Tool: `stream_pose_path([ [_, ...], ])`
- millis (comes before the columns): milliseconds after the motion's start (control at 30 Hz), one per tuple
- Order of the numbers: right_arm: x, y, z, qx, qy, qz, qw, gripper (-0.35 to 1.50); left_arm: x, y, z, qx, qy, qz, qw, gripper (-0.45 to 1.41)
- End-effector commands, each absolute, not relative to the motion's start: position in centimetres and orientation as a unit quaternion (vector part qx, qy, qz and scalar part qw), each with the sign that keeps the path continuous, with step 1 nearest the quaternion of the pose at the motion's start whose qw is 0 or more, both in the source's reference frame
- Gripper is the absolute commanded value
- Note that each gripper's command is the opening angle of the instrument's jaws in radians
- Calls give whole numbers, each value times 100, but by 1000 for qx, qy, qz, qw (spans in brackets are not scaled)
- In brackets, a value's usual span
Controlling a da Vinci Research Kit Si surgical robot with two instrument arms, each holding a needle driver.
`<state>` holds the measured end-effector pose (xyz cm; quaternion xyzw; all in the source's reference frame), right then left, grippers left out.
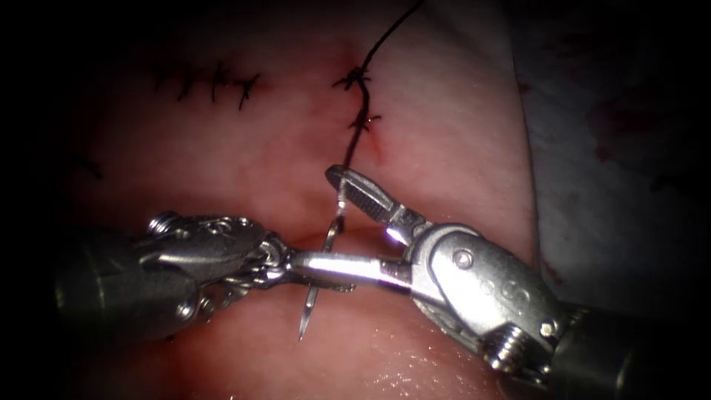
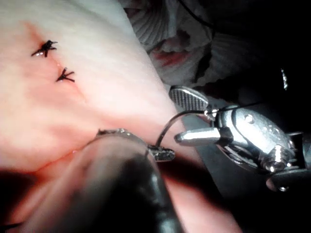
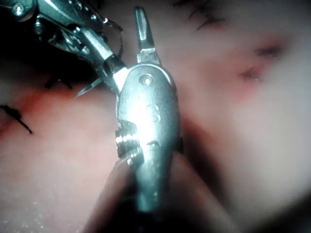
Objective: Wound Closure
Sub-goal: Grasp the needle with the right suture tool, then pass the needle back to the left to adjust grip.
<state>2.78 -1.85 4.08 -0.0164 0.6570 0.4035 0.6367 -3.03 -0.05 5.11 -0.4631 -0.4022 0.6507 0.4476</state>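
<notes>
Needle, thin, stiff and slick, hangs free of the tissue, clamped mid-curve in the left tool; it likely swivels unless gripped flat on its body. Right tool gapes wide around it, holding nothing. Thread trails beyond its upper jaw.

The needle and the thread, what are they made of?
The needle looks like polished steel: thin, curved and shiny, gleaming like the left tool whose jaws are shut on its middle, above the tissue. The thread looks like dark, matte, soft string, knotted along the cut. The right tool stands open, holding nothing.
</notes>
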Motion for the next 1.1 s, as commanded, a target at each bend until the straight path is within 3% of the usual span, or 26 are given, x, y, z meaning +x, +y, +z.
stream_pose_path([
  [33,289,-183,413,-15,658,401,637,91,-308,-3,515,-466,-399,655,441,-45],
  [200,292,-185,413,-9,657,394,642,84,-310,-3,514,-469,-397,661,431,-45],
  [233,292,-185,413,-8,658,393,642,74,-309,-3,514,-468,-397,662,430,-45],
  [267,291,-185,413,-6,661,390,641,49,-309,-3,514,-467,-398,663,430,-45],
  [300,289,-187,412,9,664,390,638,-35,-308,-4,514,-466,-398,664,429,-45],
  [600,286,-190,410,23,660,394,639,-35,-299,-10,511,-458,-404,670,421,-45],
  [667,287,-190,410,22,660,394,640,-35,-296,-12,511,-456,-397,675,422,-3],
  [733,288,-190,415,25,654,392,647,-35,-292,-16,510,-453,-375,680,439,75],
  [767,288,-189,421,28,656,380,652,-35,-291,-22,511,-464,-339,704,417,122],
  [867,284,-185,434,16,659,351,665,-35,-285,-32,512,-474,-315,725,388,137],
  [1100,278,-164,467,15,641,238,729,-35,-265,-39,514,-480,-262,768,333,140],
])
